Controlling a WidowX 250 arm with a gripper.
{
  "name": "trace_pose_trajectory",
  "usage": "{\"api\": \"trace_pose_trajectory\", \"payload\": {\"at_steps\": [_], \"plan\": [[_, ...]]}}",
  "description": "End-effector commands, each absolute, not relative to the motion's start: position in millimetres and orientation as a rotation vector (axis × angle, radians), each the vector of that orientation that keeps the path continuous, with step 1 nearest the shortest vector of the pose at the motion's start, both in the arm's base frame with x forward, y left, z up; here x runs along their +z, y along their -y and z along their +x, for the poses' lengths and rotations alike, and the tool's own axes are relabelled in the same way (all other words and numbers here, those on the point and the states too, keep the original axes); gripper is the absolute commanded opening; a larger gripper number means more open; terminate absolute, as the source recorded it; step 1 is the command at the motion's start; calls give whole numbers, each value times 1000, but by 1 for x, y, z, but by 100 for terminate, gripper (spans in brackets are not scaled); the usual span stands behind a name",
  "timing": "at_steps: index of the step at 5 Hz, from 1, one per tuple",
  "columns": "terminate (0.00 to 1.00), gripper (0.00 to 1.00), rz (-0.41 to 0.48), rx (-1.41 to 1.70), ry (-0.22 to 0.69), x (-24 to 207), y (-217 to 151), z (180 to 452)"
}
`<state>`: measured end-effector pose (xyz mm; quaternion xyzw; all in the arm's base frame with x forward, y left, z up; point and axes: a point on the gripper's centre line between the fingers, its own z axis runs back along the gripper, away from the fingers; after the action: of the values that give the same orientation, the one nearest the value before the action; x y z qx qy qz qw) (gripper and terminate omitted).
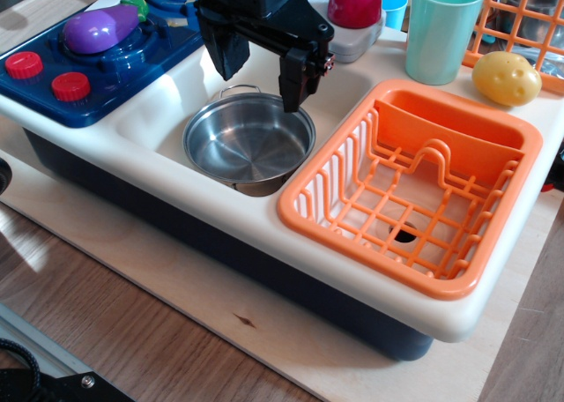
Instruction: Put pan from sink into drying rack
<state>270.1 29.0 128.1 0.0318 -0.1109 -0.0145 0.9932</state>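
Your black robot hand [262,78] hangs over the back of the rectangular cream-white plastic sink [167,102], its two dark fingers [295,80] spread wide apart and pointing down, with nothing between them. The right-side finger reaches down to the far rim of the small round shiny stainless-steel pan [249,142]; whether it touches the metal you cannot tell from this view. The other finger hangs above the sink's back wall, clear of the pan.

The pan sits upright in the sink, filling most of the basin, its concentric rings showing inside and a thin wire loop handle standing up at its far rim. Its right edge lies just beside the bright orange plastic drying rack [414,186], which rests in the unit's right-hand bay with its grid floor and raised inner divider open to view.

To the left of the sink you see the dark blue toy stove top [106,67] with two red knobs [46,76] and a purple plastic aubergine [101,29] lying on it. Behind the rack stand a teal plastic cup [442,27], a yellow toy potato [506,78] and an orange wire-like grid [524,18]. A magenta rounded object [356,1] sits behind the hand. The whole unit rests on a pale wooden table [159,283]
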Motion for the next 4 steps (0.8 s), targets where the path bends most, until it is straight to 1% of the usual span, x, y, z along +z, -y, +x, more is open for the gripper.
{"api": "trace_pose_trajectory", "payload": {"at_steps": [1,3,4], "plan": [[0,100,64,-29,222,128,-29,270],[0,100,184,311,179,136,-47,276],[0,100,170,482,150,132,-56,278]]}}
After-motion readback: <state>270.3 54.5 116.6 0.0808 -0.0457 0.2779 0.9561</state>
